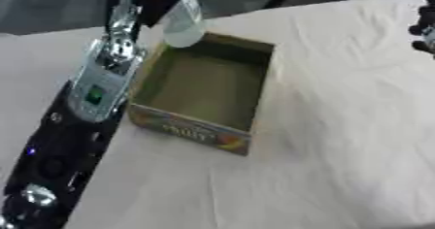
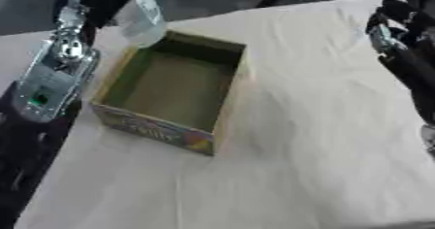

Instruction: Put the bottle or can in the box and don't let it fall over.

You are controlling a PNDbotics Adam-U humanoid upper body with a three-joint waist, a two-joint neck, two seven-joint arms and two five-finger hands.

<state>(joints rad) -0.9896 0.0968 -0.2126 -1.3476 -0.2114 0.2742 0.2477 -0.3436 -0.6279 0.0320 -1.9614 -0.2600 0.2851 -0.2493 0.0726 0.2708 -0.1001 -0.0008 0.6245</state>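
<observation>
wrinkled white tablecloth (image 1: 340, 126), dark floor (image 1: 51, 5) beyond

Both views were soft and blurred throughout, edges smeared. Light was even and moderately bright on the white cloth (image 1: 340, 126), with faint shadows in its creases. The box (image 1: 204, 89) interior lay dim; the background beyond was dark.

1. Left arm (image 1: 93, 97), along the left edge of the frame: black shell low down, with a small blue light.
2. Mid-forearm: a silver-grey panel carrying a green mark.
3. Toward the upper left: shiny silver joints.
4. Right arm (image 2: 408, 58), at the right edge: black with a silver joint.
</observation>
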